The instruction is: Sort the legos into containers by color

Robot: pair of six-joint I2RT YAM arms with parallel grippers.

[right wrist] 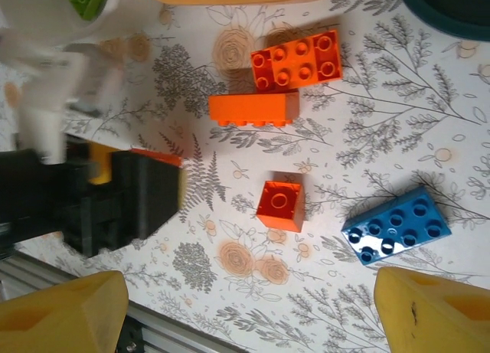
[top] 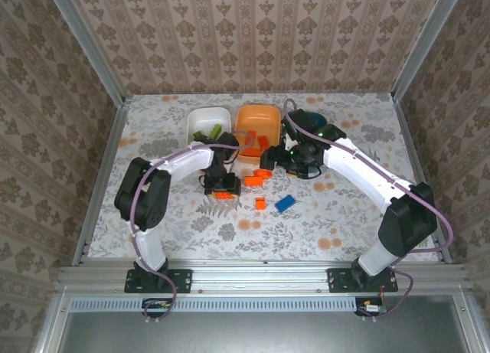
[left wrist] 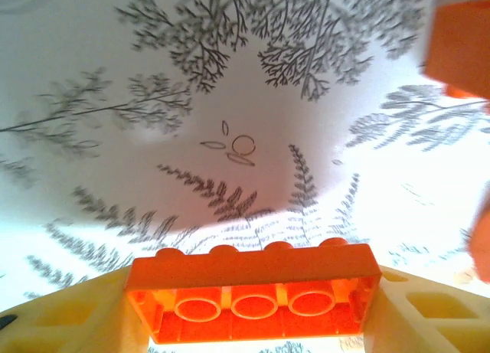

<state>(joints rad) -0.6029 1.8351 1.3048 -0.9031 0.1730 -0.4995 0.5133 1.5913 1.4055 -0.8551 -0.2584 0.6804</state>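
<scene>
My left gripper (left wrist: 253, 315) is shut on a long orange brick (left wrist: 253, 292), held by its ends just above the table; it sits mid-table (top: 222, 188) in the top view. My right gripper (right wrist: 249, 315) hangs open and empty (top: 295, 160) above loose bricks: two long orange ones (right wrist: 296, 60) (right wrist: 254, 108), a small orange one (right wrist: 280, 205) and a blue one (right wrist: 396, 225). At the back stand the white tub (top: 200, 117) holding green bricks (top: 216, 129), the orange tub (top: 256, 116) holding orange bricks, and the dark teal tub (top: 315, 120), partly hidden by the right arm.
The flowered table (top: 337, 215) has walls on three sides and a metal rail (top: 260, 275) at its near edge. The left arm's black wrist (right wrist: 99, 200) lies at the left of the right wrist view, close to the loose bricks.
</scene>
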